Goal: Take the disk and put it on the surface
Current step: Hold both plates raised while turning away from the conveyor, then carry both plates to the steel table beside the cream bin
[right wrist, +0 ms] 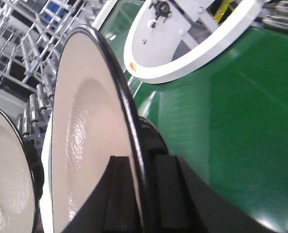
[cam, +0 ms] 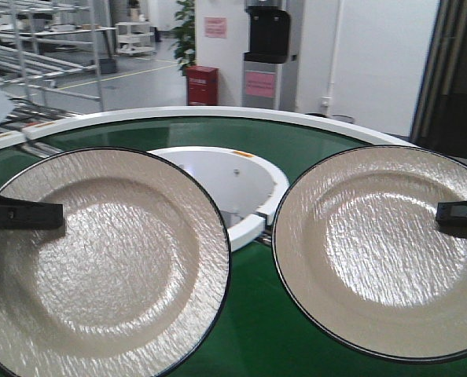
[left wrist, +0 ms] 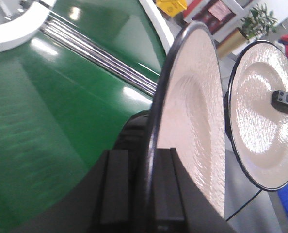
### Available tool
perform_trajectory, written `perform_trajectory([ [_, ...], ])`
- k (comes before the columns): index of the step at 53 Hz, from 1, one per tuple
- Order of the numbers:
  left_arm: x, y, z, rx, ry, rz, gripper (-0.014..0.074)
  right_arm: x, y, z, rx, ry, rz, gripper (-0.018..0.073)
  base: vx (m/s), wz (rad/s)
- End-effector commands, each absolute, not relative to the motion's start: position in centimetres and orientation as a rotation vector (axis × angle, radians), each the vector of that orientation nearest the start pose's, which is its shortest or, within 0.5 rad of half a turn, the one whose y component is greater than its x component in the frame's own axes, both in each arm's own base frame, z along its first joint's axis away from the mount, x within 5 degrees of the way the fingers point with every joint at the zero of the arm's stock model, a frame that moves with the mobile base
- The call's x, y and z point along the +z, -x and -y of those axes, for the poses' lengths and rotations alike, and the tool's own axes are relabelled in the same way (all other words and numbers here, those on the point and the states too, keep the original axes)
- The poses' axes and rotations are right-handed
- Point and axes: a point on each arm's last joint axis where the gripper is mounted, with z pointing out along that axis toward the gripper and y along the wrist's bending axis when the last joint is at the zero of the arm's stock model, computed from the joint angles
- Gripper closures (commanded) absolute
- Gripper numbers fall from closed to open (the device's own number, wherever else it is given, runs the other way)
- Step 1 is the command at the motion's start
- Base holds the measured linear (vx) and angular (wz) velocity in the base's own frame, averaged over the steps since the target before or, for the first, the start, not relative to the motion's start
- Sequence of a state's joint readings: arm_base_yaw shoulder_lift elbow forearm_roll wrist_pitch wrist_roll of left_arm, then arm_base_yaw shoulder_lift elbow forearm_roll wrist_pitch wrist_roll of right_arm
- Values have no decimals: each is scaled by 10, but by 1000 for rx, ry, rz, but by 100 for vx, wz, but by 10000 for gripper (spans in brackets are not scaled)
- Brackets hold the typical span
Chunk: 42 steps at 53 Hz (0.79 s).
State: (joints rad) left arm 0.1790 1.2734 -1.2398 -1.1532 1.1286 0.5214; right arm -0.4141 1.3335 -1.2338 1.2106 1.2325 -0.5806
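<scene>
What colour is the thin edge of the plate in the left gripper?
Black, around the cream plate; best seen in the front view.

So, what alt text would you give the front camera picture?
Two cream, dark-rimmed plates fill the view over a green conveyor belt: the left gripper pinches the left plate, the right gripper the right plate.

no writing can be read anywhere. a pink rectangular notice (cam: 215, 27) on the white wall (cam: 375, 55) and a pink panel (cam: 259, 84) on the black-topped water dispenser (cam: 267, 35) are too blurred to make out, as is the small orange sticker (cam: 242, 154) on the white inner ring (cam: 245, 232).
</scene>
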Motion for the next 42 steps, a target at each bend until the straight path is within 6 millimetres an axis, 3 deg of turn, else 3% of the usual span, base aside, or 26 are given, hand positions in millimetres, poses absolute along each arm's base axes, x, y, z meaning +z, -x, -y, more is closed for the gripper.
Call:
perform_trajectory([
  [1,437,-245,35,-1201,-59,-1941,604,423,-253,19,1193,-45,-1942,568,-10,-39],
  [42,437,-245,35,-1201,-59,-1941,604,423,-253,19,1192,-43,-1941,568,-14,-54],
])
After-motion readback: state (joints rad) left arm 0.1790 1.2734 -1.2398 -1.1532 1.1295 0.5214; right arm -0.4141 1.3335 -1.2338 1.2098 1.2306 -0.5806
